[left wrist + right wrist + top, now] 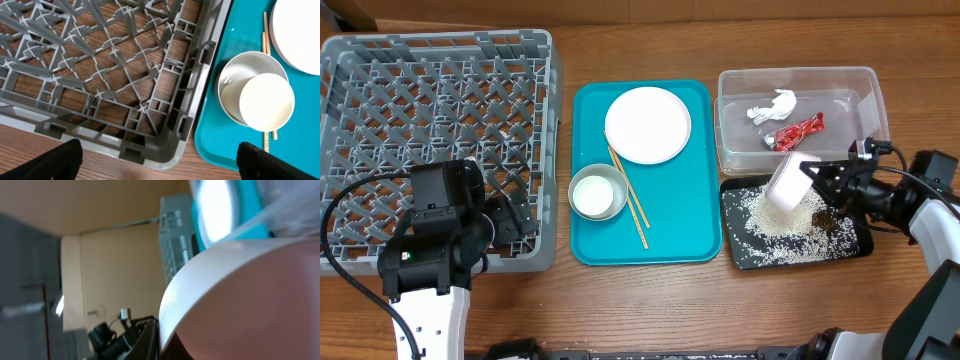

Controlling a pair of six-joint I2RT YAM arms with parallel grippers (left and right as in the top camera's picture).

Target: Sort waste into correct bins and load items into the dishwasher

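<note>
Overhead: white dish (785, 186) in R pincer (816, 179)

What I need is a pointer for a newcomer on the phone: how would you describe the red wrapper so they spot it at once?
Start at the clear tub on the right side of the table, next to the black tray strewn with rice. Inside the tub lie two scraps side by side. The wrapper is the shiny, crinkled red one; its neighbour, the tissue, is plain white.
</note>
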